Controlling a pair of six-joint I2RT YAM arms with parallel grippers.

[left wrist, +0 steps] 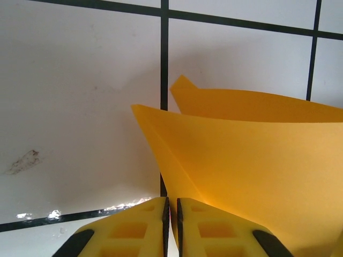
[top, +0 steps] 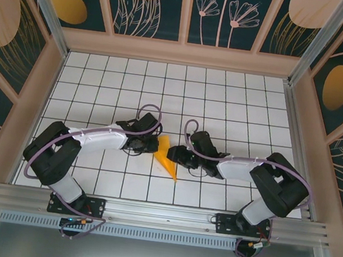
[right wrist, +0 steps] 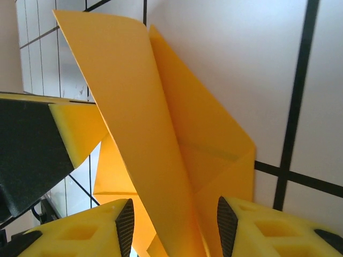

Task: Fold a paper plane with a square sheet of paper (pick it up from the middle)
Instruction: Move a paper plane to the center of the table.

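Plane [top: 167, 158] is at table [top: 227, 98] centre, between both end effectors, tip aimed near-right. Left end effector [left wrist: 171, 208] is pinched on its fold; right end effector [right wrist: 176, 217] is spread around it.

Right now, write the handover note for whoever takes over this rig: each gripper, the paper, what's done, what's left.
Left gripper: shut, apparently pinching a folded edge of the paper plane, which is held up on edge over the middle of the table.
Right gripper: open, one finger on each side of the plane's layers, not clamping.
Done: the paper is folded into a pointed dart, tip toward the arm bases.
Left: probably press the last creases and set it down. I cannot tell whether the wings are finished.
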